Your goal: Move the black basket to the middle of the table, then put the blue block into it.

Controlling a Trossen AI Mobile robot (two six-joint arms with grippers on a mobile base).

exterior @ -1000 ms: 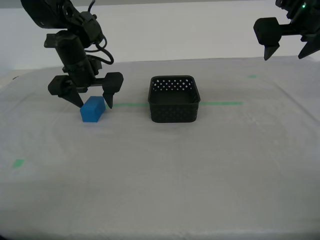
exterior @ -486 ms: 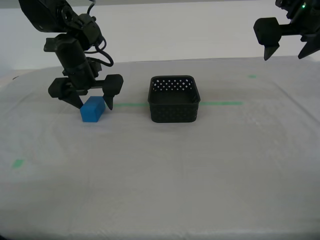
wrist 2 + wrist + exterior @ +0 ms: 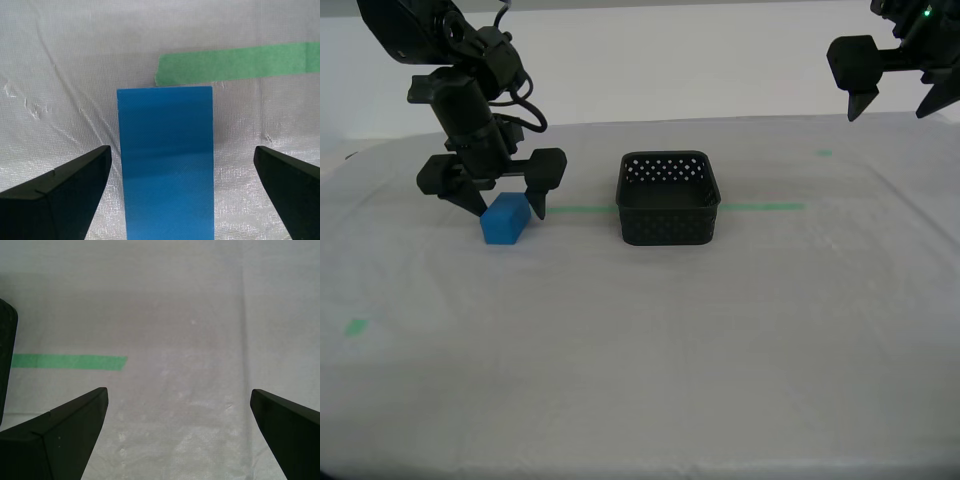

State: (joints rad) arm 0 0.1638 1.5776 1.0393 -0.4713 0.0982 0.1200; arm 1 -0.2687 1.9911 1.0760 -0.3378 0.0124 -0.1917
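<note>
My second gripper [image 3: 505,205] hangs low over the blue block [image 3: 506,220], jaws spread wide with 1 finger on each side and clear gaps between the tips and the block, nothing gripped. The block sits on the table [image 3: 650,340] at about 9 o'clock from the black basket [image 3: 669,198], well apart from it. In the second wrist view the block [image 3: 166,160] shows a plain, finely textured blue face, a crisp rectangle whose long axis runs straight out from between the fingers toward the end of the green tape line [image 3: 235,62], its far short edge just shy of the tape.

The basket is squarish with rounded corners, dark plastic, its walls dotted with rows of round holes, open side up, sitting over the tape line [image 3: 765,207]. The sheet on the table is white and wrinkled.

My first gripper [image 3: 900,100] hovers high at about 2 o'clock from the basket, fingers parted and holding nothing, with bare sheet below it.
</note>
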